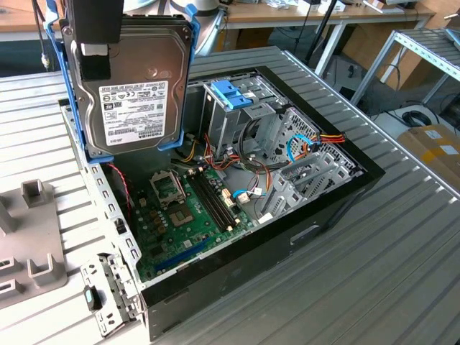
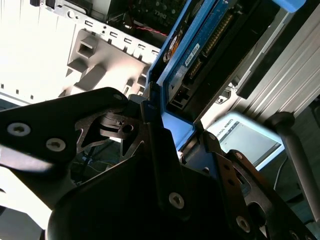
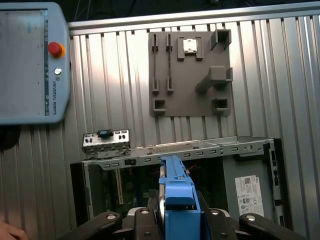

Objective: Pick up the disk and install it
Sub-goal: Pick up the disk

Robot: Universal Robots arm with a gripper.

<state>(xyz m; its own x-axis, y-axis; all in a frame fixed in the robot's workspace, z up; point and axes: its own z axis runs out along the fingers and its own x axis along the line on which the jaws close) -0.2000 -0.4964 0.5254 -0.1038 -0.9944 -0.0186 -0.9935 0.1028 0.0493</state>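
The disk [image 1: 136,86], a silver-grey hard drive with a white label in a blue plastic carrier frame, hangs upright in the air above the back left corner of the open computer case [image 1: 287,237]. My gripper [image 1: 97,65] is shut on the disk from above. In both wrist views the disk [image 2: 200,45] [image 3: 177,190] is seen edge-on, clamped between the black fingers [image 2: 155,130] of the gripper [image 3: 179,220]. The blue-handled drive cage [image 1: 231,93] stands inside the case, toward the exterior view's right of the disk.
Motherboard [image 1: 187,208] and loose cables lie in the case. A grey fixture plate [image 1: 29,244] [image 3: 190,75] sits on the ribbed table beside it. A metal bracket [image 1: 108,291] sticks out at the case's near corner. A teach pendant [image 3: 30,60] and a hand [image 3: 10,232] are nearby.
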